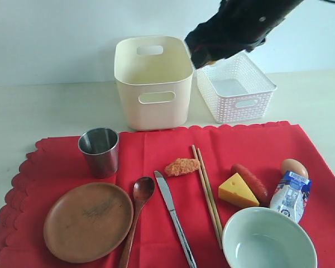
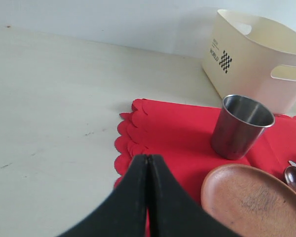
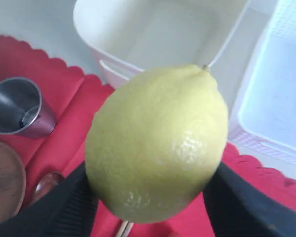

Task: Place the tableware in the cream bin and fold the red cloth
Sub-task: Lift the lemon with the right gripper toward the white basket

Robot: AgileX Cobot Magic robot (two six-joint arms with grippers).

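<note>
Left gripper (image 2: 147, 197), pinched shut and empty, at the red cloth's (image 2: 172, 133) scalloped edge — wooden plate (image 2: 251, 202) just beside it, steel cup (image 2: 240, 126) beyond, cream bin (image 2: 256, 54) farthest. Right gripper (image 3: 153, 200) clasps a lemon (image 3: 155, 143) — up near that bin.

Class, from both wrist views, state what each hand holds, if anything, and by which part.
The right hand grips the oval yellow lemon by its two opposite sides, around the widest part. The left hand is shut with nothing in it.
</note>
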